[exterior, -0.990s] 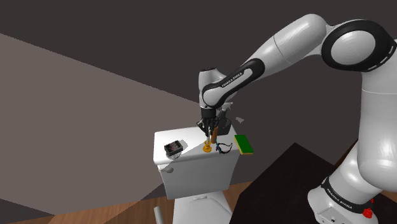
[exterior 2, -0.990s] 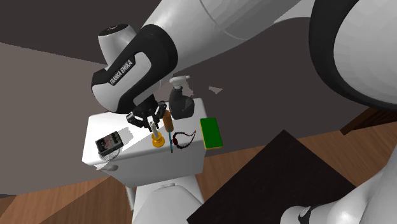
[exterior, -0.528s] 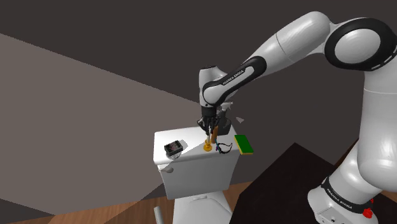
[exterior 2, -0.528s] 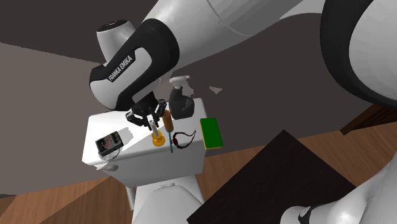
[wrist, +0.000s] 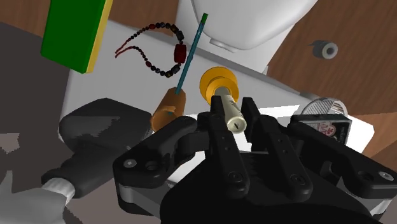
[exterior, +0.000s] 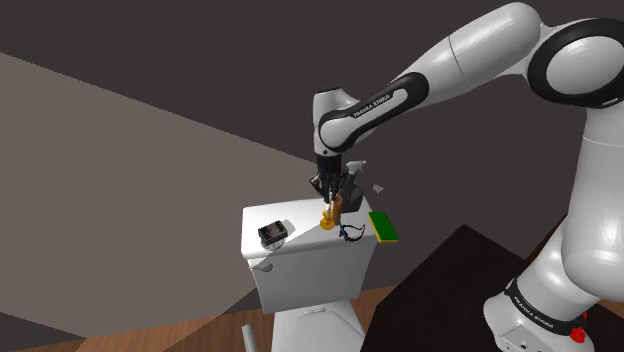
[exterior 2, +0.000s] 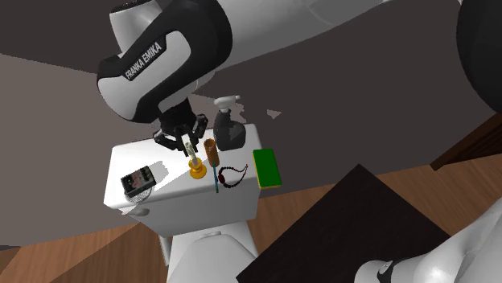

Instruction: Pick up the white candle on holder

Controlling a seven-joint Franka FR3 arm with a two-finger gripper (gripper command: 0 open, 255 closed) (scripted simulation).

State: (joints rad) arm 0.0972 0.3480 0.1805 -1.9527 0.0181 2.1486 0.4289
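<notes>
The black fingers (wrist: pixel 233 121) are closed on a cream candle (wrist: pixel 229 111), one finger on each side of the stick, with the wick end showing between them. The candle stands in a round gold holder (wrist: pixel 218 84) at its far end. In the second exterior view the fingers (exterior 2: pixel 183 143) grip the candle (exterior 2: pixel 190 149) at a tilt, and the holder (exterior 2: pixel 197 167) hangs over the middle of a white toilet tank lid (exterior 2: pixel 161 193). I cannot tell whether its base touches the lid.

In that view, taken from the holder:
- A brown cylinder (exterior 2: pixel 211 150) stands just beside it at 2 o'clock.
- A dark spray bottle (exterior 2: pixel 228 129) stands behind the cylinder, at 1 o'clock.
- A green sponge (exterior 2: pixel 267 167) with a yellow edge lies at 3 o'clock, on the lid's end.
- A string of dark red beads (exterior 2: pixel 233 174) lies between the holder and the sponge, at 4 o'clock.
- A thin teal stick (exterior 2: pixel 216 183) lies at 5 o'clock, beside the beads.
- A small black gadget (exterior 2: pixel 137 181) lies well apart, at 8 o'clock.

In the shoulder view the fingers (exterior: pixel 330 195) hold the holder (exterior: pixel 327 220) above the lid (exterior: pixel 255 222), with the sponge (exterior: pixel 383 226) at 3 o'clock and the gadget (exterior: pixel 272 233) at 9 o'clock.
</notes>
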